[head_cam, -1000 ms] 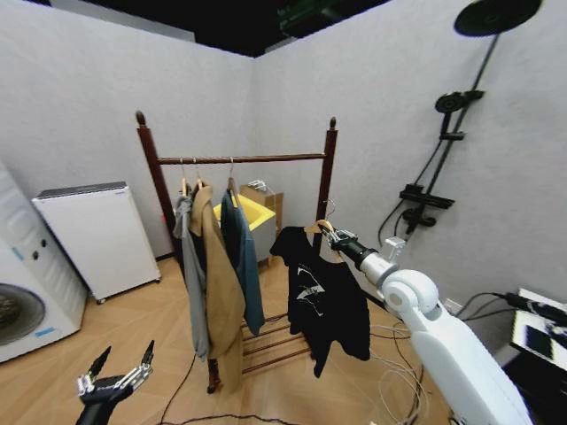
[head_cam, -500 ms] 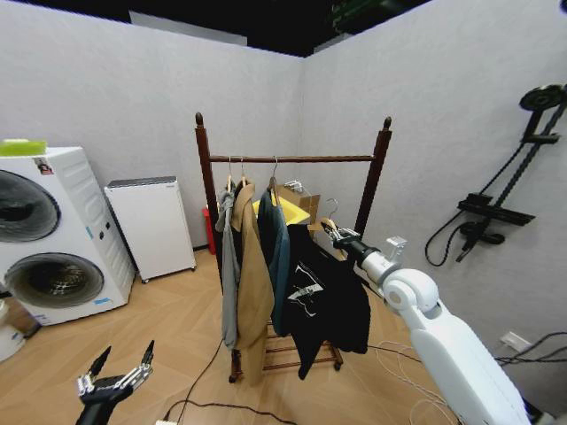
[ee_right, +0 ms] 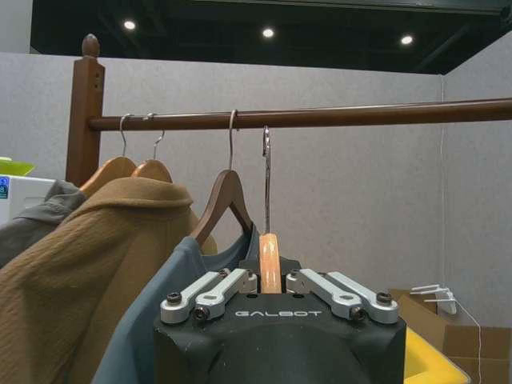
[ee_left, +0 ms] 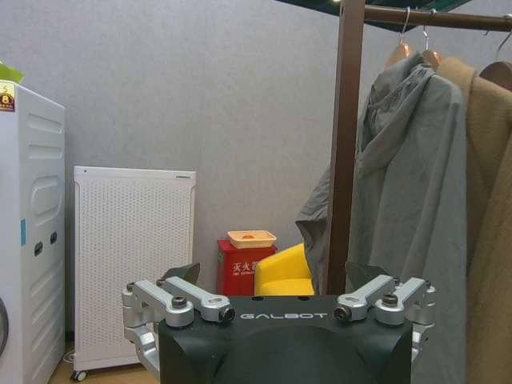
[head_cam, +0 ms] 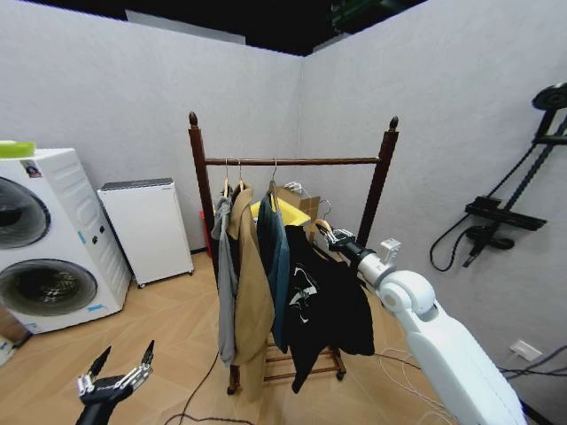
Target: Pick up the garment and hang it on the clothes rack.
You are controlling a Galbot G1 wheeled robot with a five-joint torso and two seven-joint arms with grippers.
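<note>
The garment (head_cam: 328, 305), a black top with a pale print on its front, hangs from a wooden hanger (ee_right: 270, 262) that the right end effector (head_cam: 341, 240) has clamped between its closed fingers, the arm stretched forward from the lower right of the head view. It is held in front of the clothes rack (head_cam: 383, 177), toward the right-hand post and below the thin horizontal rail (ee_right: 320, 117). From the right wrist camera the hanger's metal hook (ee_right: 266, 172) rises to just under the rail, its top close to the bar (whether it already touches cannot be told). Three pieces already occupy the left half of the rail, each on its own hanger: a grey hooded coat (head_cam: 226, 283) nearest the left post, a long tan coat (head_cam: 252, 301) beside it, and a dark blue jacket (head_cam: 276, 266) next, its hem overlapping the black top's left edge in the head view. Behind the rack stand a yellow seat (ee_left: 284, 272), a red box (ee_left: 238, 268) and a cardboard box (head_cam: 297, 202). A white slatted appliance (head_cam: 146, 230) stands against the back wall, and stacked washing machines (head_cam: 40, 239) sit at the far left. A dark cable (head_cam: 199, 398) trails across the wood floor before the rack's base. The left end effector (head_cam: 115, 379) waits low at the lower left, its fingers spread wide and holding nothing.
</note>
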